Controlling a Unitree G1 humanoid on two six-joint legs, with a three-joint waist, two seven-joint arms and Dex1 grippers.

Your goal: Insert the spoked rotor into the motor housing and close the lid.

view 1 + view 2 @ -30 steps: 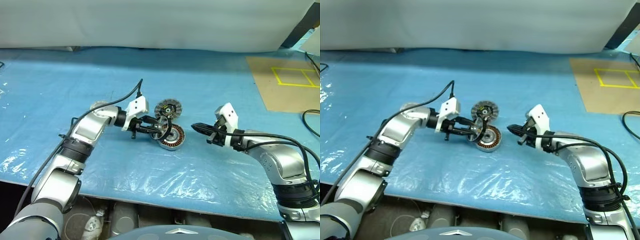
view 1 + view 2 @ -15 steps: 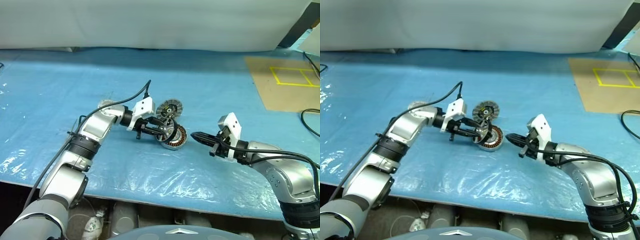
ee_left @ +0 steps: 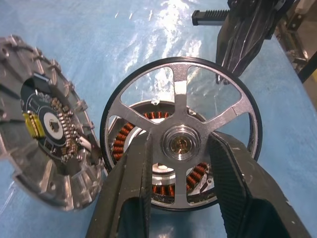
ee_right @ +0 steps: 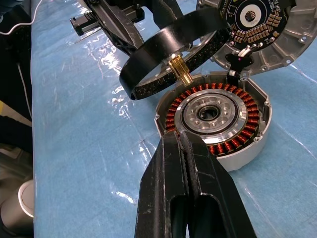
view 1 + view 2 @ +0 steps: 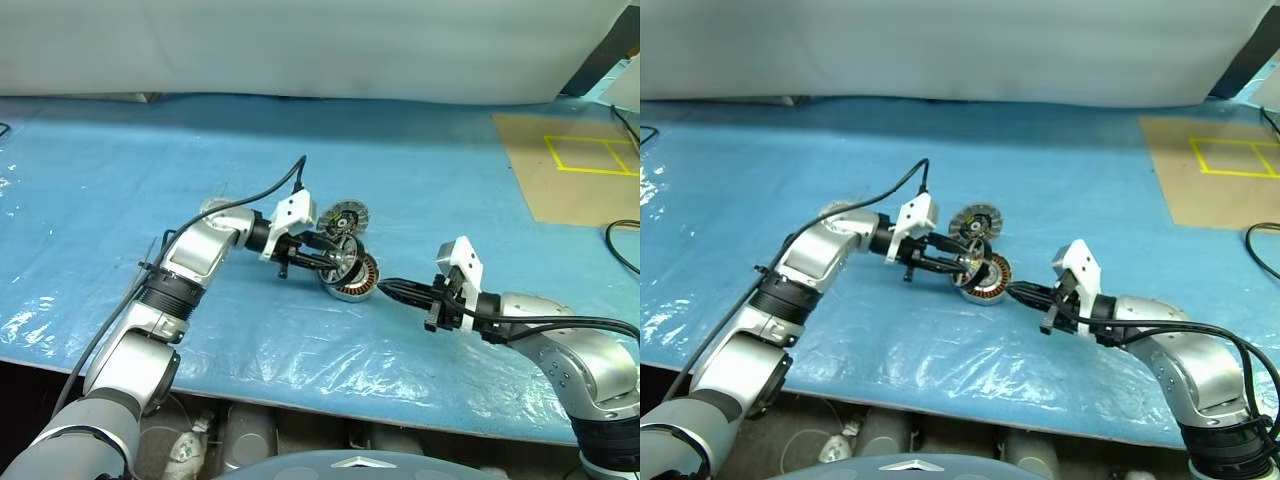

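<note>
The motor housing (image 5: 354,286) lies on the blue sheet, a silver can with copper windings (image 4: 233,144) around a dark centre. My left gripper (image 3: 181,146) is shut on the hub of the spoked rotor (image 3: 181,94). It holds that black-rimmed wheel (image 4: 163,64) tilted just above the housing, brass shaft pointing down. The lid (image 5: 344,216), a finned silver disc with a circuit board (image 3: 47,124), leans just behind the housing. My right gripper (image 5: 385,287) is shut and empty, its tips (image 4: 173,144) at the housing's near right rim; whether they touch it I cannot tell.
A brown board (image 5: 575,170) marked with a yellow tape square lies at the far right of the table. A black cable (image 5: 622,245) curls at the right edge. The blue sheet (image 5: 120,180) is wrinkled and glossy toward the front edge.
My right gripper has moved closer to the housing, still shut. The left gripper keeps its hold on the rotor in nearly the same place.
</note>
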